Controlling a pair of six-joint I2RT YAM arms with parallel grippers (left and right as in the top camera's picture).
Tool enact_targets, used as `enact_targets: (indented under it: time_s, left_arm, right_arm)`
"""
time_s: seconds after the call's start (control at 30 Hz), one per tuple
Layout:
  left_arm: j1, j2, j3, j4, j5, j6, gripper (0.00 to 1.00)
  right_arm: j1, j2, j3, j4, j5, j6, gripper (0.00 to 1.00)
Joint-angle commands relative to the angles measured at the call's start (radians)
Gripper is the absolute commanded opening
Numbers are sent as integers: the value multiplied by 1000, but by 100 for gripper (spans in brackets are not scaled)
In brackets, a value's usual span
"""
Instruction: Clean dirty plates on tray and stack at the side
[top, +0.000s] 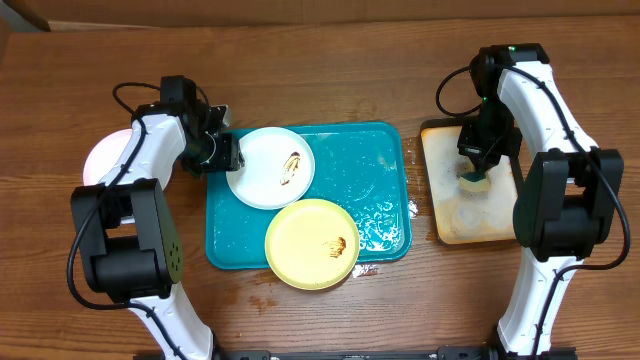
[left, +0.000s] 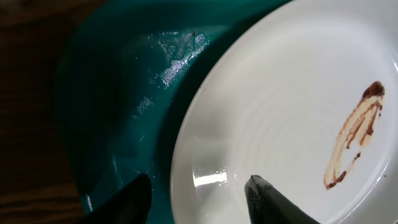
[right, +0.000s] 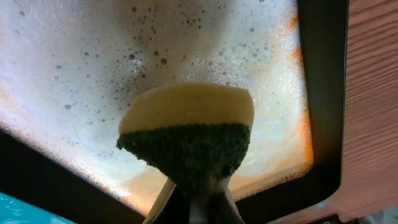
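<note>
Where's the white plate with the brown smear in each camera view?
Overhead: white plate upper left on the teal tray.
Left wrist: fills the right side, smear at far right, tray on its left.
Right wrist: not in it; only a sponge over a tan tray.
Shared landmark: the teal tray, a sliver in the right wrist view's bottom-left corner.

robot lab: robot arms (top: 150, 150) at wooden table (top: 300, 320)

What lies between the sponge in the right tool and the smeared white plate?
Overhead view: from the sponge, the tan tray's dark rim, a narrow strip of wooden table, then the teal tray's wet, soapy floor up to the white plate.
</note>
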Motion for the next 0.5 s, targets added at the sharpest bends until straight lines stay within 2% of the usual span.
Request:
enact_targets:
  time_s: [0.0,0.2,0.27,0.33,0.37,0.43,0.47]
  left_arm:
    - [0,13,13,11,-14,-33,55]
    - [-1,42,13,25,-12,-55,53]
    - [-1,63,13,25,-4,-61,49]
    - [-1,84,13,23,-1,-76,26]
    - [-1,95,13,21,-2,-80,20]
    - [-1,113,13,20,-1,-87,16]
    - [-1,120,13,21,-2,-90,9]
  right_arm:
    - [-6,-44,0,3,-1,-2,4]
    - [-6,-44,0,6,-1,-3,4]
    - [-6,-44,0,7,-1,-3,4]
    - [-7,-44,0,7,-1,-3,4]
    - [-7,-44,0,8,-1,-3,4]
    - [-7,-44,0,10,0,-4,4]
    - [-7,-44,0,11,0,-4,4]
